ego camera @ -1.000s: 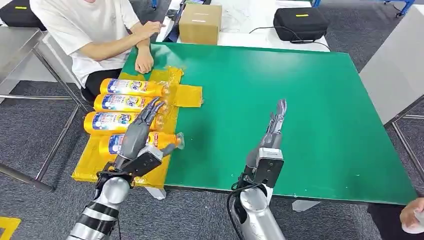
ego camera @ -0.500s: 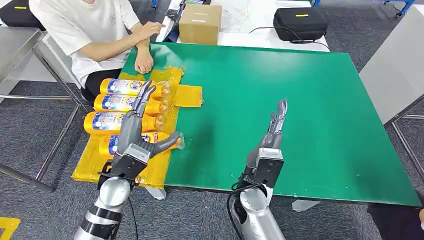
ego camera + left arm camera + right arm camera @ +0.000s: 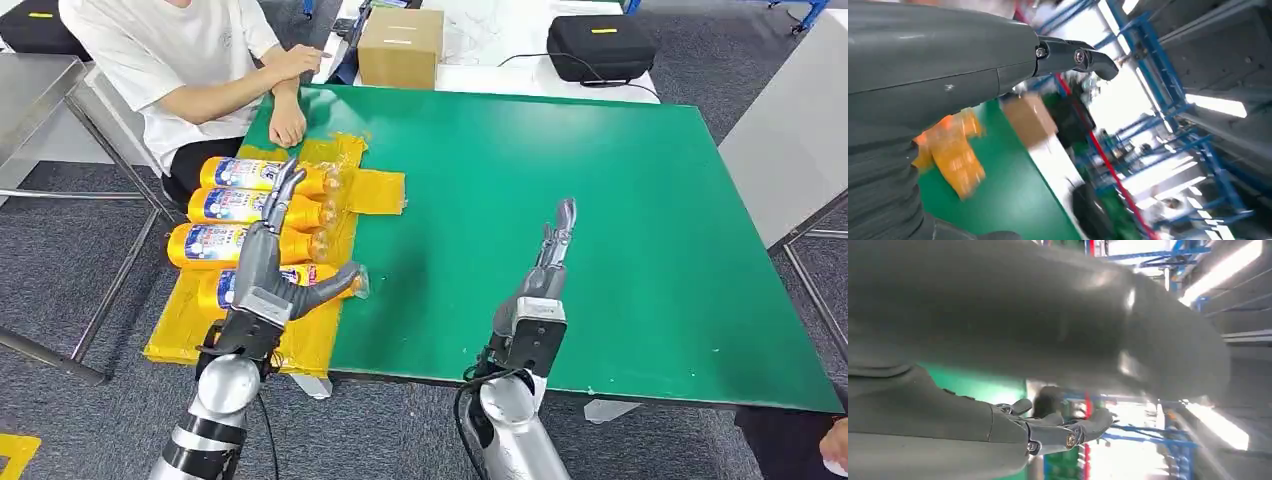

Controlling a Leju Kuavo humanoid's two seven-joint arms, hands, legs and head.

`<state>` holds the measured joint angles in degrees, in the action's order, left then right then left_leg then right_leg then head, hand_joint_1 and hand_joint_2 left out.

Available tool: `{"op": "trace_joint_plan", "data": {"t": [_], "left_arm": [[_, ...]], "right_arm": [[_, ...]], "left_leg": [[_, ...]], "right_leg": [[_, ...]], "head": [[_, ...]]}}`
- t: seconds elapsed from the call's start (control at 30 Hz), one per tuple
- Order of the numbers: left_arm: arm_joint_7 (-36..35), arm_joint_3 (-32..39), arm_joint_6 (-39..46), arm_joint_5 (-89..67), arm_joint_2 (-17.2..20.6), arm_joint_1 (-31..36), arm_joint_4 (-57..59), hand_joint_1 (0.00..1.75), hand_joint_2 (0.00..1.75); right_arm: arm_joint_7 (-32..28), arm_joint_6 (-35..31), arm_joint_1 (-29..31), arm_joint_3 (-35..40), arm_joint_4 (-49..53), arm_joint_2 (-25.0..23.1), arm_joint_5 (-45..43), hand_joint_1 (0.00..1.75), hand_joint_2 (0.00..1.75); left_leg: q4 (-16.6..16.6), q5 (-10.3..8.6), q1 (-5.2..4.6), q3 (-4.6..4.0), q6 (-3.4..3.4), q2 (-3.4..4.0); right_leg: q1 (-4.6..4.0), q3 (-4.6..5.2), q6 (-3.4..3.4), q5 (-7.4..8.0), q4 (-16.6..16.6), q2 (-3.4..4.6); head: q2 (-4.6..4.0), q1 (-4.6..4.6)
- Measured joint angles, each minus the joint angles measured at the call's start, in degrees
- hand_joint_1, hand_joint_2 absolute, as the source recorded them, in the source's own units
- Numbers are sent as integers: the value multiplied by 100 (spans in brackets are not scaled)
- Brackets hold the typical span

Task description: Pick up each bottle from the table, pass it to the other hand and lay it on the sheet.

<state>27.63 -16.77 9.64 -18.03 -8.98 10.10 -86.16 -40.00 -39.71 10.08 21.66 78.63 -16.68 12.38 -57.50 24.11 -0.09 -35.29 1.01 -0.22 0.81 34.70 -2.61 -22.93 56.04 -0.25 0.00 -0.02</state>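
Since all four orange plastic bottles lie side by side on the yellow sheet at the green tabletop edge, the job looks done: left hand hovers above them, fingers spread, holding nothing; right hand is straight and empty too.

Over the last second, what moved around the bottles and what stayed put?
The left hand lifted off the nearest bottle and stayed open, fingers swinging toward the far bottles; it holds nothing. The right hand stayed open over the green table. All four bottles stayed on the yellow sheet.
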Motion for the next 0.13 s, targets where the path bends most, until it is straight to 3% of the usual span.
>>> {"op": "trace_joint_plan", "data": {"t": [0.13], "left_arm": [[-321,33,-304,1823,-301,-235,9,0,175]], "right_arm": [[145,-9,-322,-30,516,-22,496,0,175]], "left_leg": [[1,5,-1,-4,1,1]], "right_leg": [[1,7,0,-1,-2,2]], "head": [[0,0]]}}
